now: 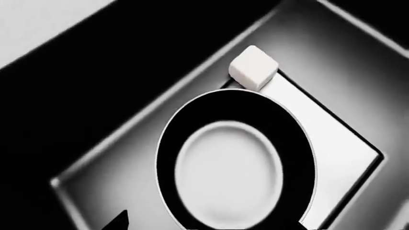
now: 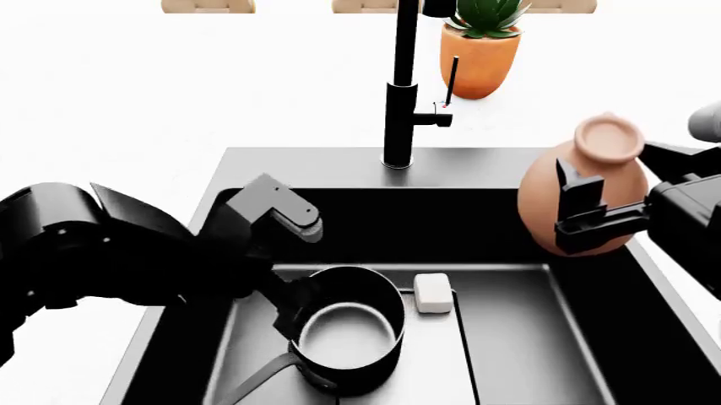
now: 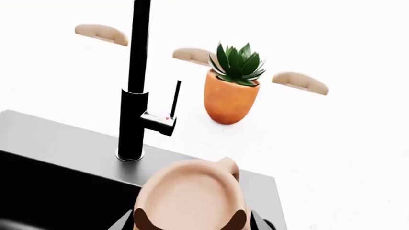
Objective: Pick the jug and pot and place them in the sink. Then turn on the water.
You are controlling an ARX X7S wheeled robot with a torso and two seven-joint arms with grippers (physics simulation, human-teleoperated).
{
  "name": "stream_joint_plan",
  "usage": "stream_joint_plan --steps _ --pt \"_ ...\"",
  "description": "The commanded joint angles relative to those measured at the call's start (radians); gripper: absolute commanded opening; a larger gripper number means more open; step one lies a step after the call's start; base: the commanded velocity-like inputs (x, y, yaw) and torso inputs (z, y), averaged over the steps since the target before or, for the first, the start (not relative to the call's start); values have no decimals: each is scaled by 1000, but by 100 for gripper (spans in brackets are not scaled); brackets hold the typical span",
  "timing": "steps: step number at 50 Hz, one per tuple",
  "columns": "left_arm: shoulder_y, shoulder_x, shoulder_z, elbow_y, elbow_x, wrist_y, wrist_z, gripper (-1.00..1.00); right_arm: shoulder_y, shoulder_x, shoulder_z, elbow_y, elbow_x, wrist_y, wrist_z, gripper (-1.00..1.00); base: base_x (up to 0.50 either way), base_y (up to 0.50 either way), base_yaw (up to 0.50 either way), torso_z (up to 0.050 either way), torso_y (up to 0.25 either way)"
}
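Note:
The black pot (image 2: 344,333) stands on the floor of the sink (image 2: 338,158) at its left, with its thin handle toward the near left. In the left wrist view its pale inner bottom (image 1: 227,175) shows in the middle of the frame. My left gripper (image 2: 295,310) hovers at the pot's left rim, jaws spread wide, with a fingertip (image 1: 118,221) clear of the rim. The terracotta jug (image 2: 586,181) hangs upright over the sink's right side, my right gripper (image 2: 592,211) shut on its belly; its mouth (image 3: 191,196) sits between the pads. No water runs from the tap (image 2: 400,93).
A white block (image 2: 431,293) lies on the sink floor beside the pot, at the edge of a pale rectangular plate (image 1: 332,143). The tap's thin lever (image 3: 174,98) stands up at its right. An orange planter (image 2: 482,55) stands behind the tap on the white counter.

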Motion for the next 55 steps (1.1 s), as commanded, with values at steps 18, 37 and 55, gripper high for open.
stream_joint_plan --steps 18,37,55 --pt "-23 -164 -180 234 56 219 -138 100 8 -93 -110 89 -182 12 -70 -100 0 0 0 1 1" --pt "-12 -188 -234 225 89 303 -222 100 8 -201 -259 280 -363 2 -147 -100 0 0 0 0 1" --pt "-11 -191 -237 214 95 306 -222 100 -63 -286 -336 434 -454 -75 -215 -100 0 0 0 1 1"
